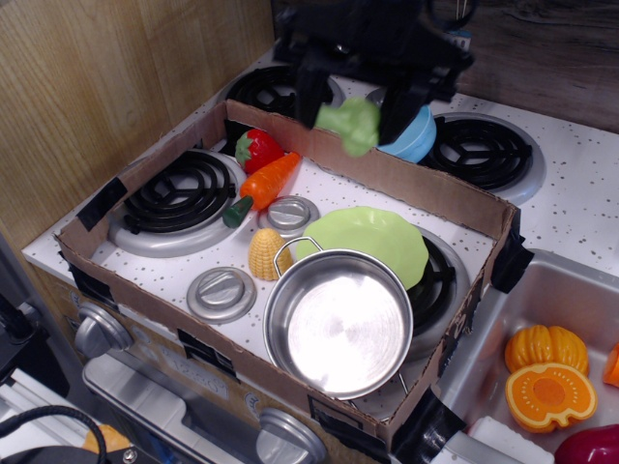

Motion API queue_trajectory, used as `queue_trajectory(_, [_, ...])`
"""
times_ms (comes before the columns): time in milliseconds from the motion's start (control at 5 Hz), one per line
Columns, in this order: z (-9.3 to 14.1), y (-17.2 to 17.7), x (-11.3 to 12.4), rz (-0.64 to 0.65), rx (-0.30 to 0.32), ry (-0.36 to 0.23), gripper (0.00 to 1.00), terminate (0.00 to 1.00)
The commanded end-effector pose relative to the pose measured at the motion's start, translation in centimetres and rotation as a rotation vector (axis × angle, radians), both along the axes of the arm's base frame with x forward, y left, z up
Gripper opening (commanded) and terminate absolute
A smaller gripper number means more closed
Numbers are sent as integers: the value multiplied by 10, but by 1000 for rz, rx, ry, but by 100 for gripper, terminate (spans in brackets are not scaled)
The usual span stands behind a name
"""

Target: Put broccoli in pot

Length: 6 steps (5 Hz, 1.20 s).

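Observation:
The light-green toy broccoli (pixel 352 126) hangs in the air between the two black fingers of my gripper (pixel 354 114), which is shut on it. It is held high above the back wall of the cardboard box, in front of the light-blue bowl. The shiny steel pot (pixel 340 323) with wire loop handles stands empty at the front of the box, well below and in front of the broccoli. The image of the gripper is blurred.
A cardboard box (pixel 440 194) frames the stove top. Inside it lie a light-green plate (pixel 372 238), toy corn (pixel 266 254), a carrot (pixel 264 184), a strawberry (pixel 257 150) and two grey lids (pixel 221 292). A light-blue bowl (pixel 416 134) sits behind. Orange pumpkin halves (pixel 547 377) lie in the sink.

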<state>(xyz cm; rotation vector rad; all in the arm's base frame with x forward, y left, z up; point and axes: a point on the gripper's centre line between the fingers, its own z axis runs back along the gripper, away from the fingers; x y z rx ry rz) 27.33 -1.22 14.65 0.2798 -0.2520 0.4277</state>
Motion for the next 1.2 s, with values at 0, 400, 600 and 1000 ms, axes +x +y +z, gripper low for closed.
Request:
queue_trajectory(0, [-7, -7, -24, 48, -54, -54, 0, 0])
queue_trajectory(400, [-37, -7, -43, 89, -122, -64, 0, 0])
queue_trajectory(600, [-57, -7, -48, 110, -160, -89, 0, 0])
queue_trajectory(1000, [-59, -1, -41, 62, -167, -97, 100, 0])
